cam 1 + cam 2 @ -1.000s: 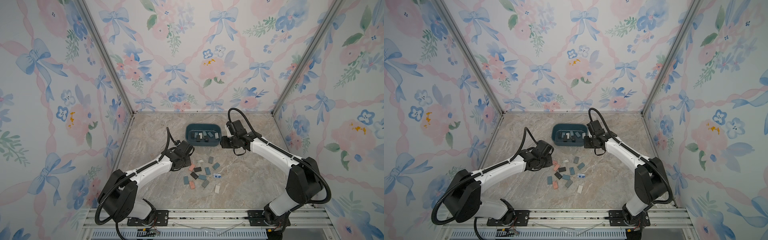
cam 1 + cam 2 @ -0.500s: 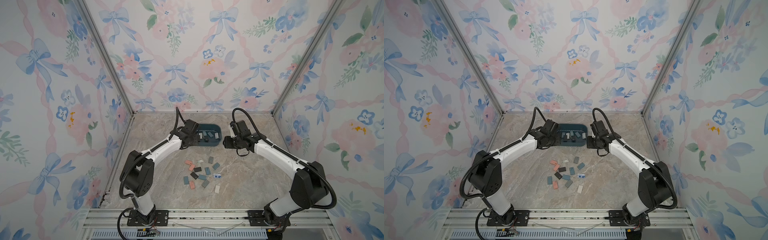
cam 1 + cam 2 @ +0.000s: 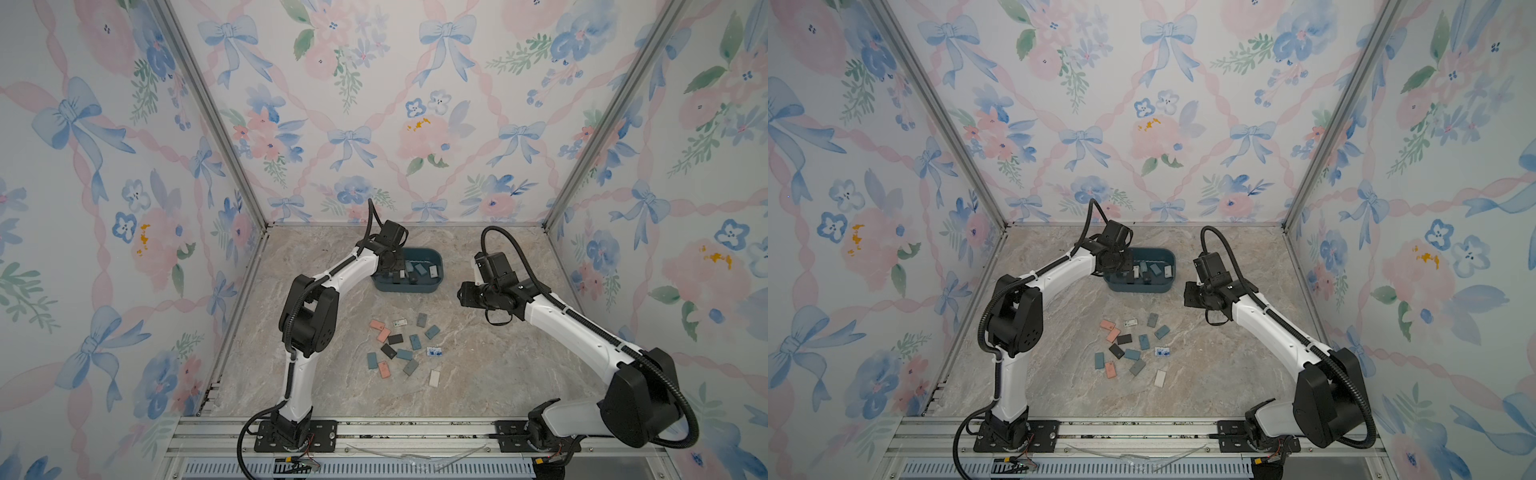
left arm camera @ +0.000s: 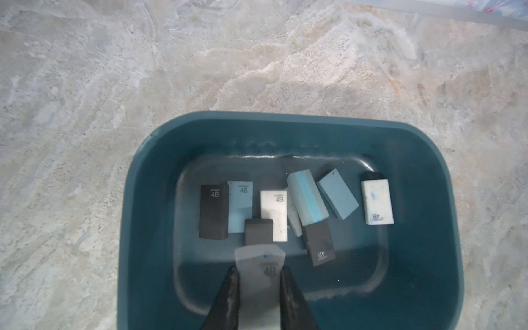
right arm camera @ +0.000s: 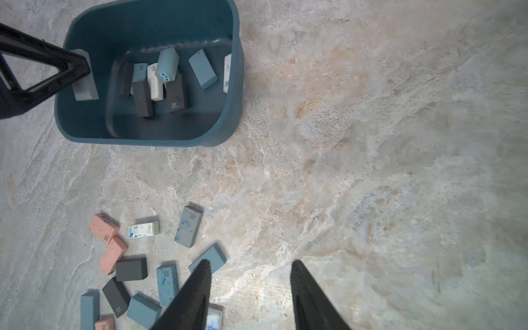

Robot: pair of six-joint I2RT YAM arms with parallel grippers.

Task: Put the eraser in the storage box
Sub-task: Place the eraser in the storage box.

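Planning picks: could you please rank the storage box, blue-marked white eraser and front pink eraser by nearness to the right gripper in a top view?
1. storage box, rear, beside right gripper
2. blue-marked white eraser, gripper side
3. front pink eraser, pile's far side

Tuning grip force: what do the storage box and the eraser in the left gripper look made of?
Storage box: probably moulded plastic, semi-gloss; bright highlights run along its rounded inner edges. Grey eraser: likely rubber or vinyl, matte; no glare, printed 4B.
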